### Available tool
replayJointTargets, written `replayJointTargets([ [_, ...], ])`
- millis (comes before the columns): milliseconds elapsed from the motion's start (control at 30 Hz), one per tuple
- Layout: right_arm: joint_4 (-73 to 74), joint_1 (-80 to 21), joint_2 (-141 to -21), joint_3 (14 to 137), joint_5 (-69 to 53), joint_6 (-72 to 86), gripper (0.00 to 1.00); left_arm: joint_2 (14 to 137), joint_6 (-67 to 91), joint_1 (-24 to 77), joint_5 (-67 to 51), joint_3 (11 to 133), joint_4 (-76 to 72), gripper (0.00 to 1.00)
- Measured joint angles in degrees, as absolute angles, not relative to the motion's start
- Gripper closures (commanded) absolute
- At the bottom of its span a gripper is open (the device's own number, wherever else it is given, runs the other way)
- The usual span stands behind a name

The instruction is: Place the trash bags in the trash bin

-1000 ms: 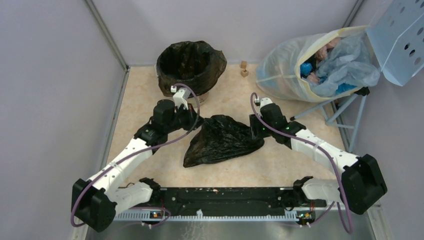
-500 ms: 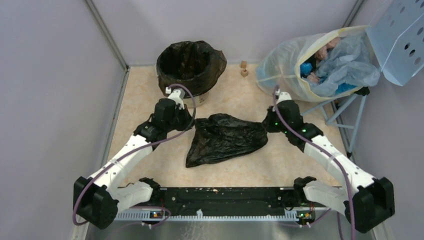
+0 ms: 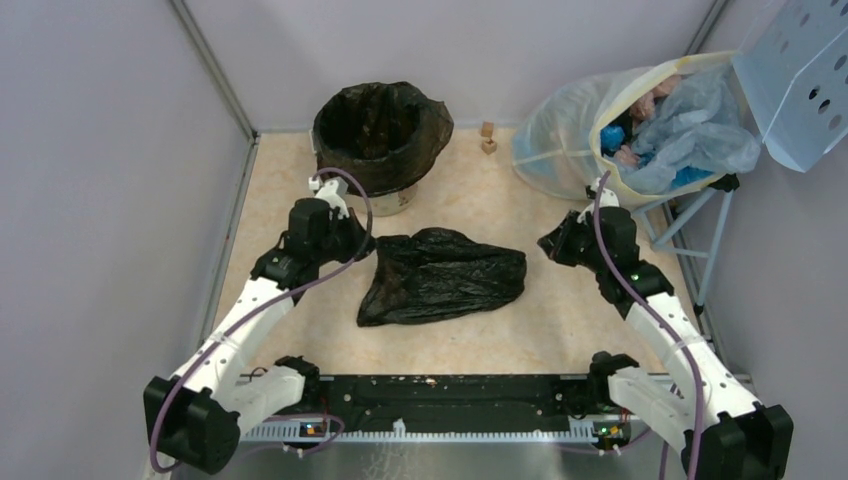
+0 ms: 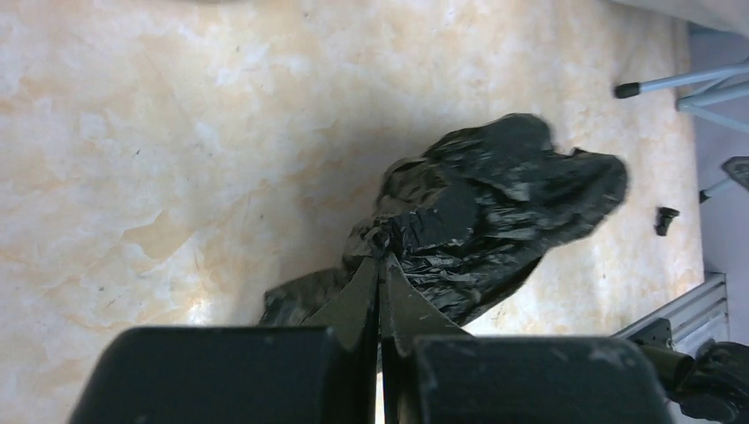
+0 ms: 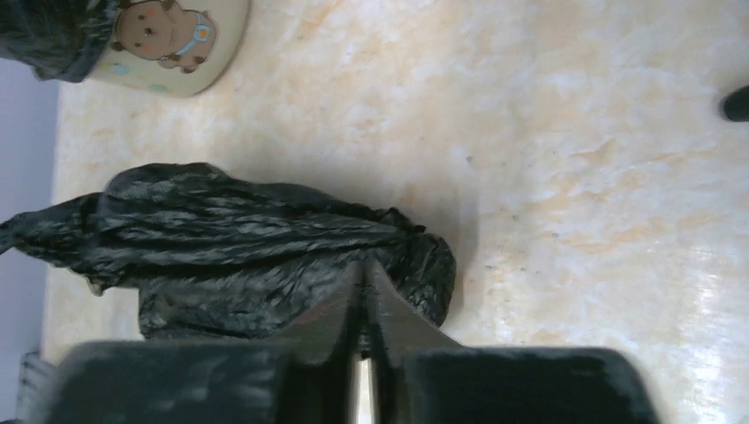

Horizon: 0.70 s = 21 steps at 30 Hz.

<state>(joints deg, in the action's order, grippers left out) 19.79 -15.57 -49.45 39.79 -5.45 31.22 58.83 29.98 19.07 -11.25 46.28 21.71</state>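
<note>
Right arm has swung out to the right since a second ago, and the right gripper (image 3: 550, 245) now sits just off the right end of the trash bag (image 3: 445, 275), where earlier it was at that edge. Left arm has drawn back toward the left, and the bag has followed it, lying longer and flatter than before.

- Left gripper (image 3: 362, 243): clenched on the far-left corner of the bag. In the left wrist view the tips meet on a bunched knot of film.
- Right gripper: clamped together. We see no film between the tips in the right wrist view. From above there is a strip of bare table (image 3: 480, 200) between it and the bag, so we judge it empty.
- Bag: on the table between the two arms, on the near side of the trash bin (image 3: 330, 115) and apart from it. None of it is inside.
- Bin: upright at the far left, black liner over its rim, mouth clear.

Step in hand, as we read it: securing the bag for the lift, with only one corner held. Next move wants the right jaws reopened and set back on the right end. Alternatively, the left arm could raise its corner high enough for the hanging film to clear the rim before going over the mouth. Thin film may slip or drape outside.
</note>
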Motion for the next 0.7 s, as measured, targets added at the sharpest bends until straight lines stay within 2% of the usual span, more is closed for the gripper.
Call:
replayJointTargets([
  [33,19.7,-15.6,-49.7,39.8,-6.3,31.1,0.59,58.0,29.8,19.1,-11.5,46.5,21.7,1.0],
  [67,19.6,-15.6,-49.8,39.8,-7.8,30.7,0.46,57.3,29.6,19.1,-11.9,46.8,21.7,1.0],
  [167,18.5,-15.9,-50.3,39.9,-13.6,28.3,0.34,55.4,28.0,19.0,-15.0,48.0,20.7,1.0],
  [267,19.8,-19.6,-53.1,42.7,-15.9,23.8,0.33,54.4,26.1,19.1,-20.9,48.8,18.7,1.0],
  [400,19.0,-31.9,-58.2,49.2,-16.1,16.6,0.35,54.5,24.4,19.1,-28.1,48.8,17.4,1.0],
  [700,12.5,-45.6,-70.7,55.3,-12.3,-0.4,0.36,54.5,22.3,19.1,-35.3,48.8,16.7,1.0],
])
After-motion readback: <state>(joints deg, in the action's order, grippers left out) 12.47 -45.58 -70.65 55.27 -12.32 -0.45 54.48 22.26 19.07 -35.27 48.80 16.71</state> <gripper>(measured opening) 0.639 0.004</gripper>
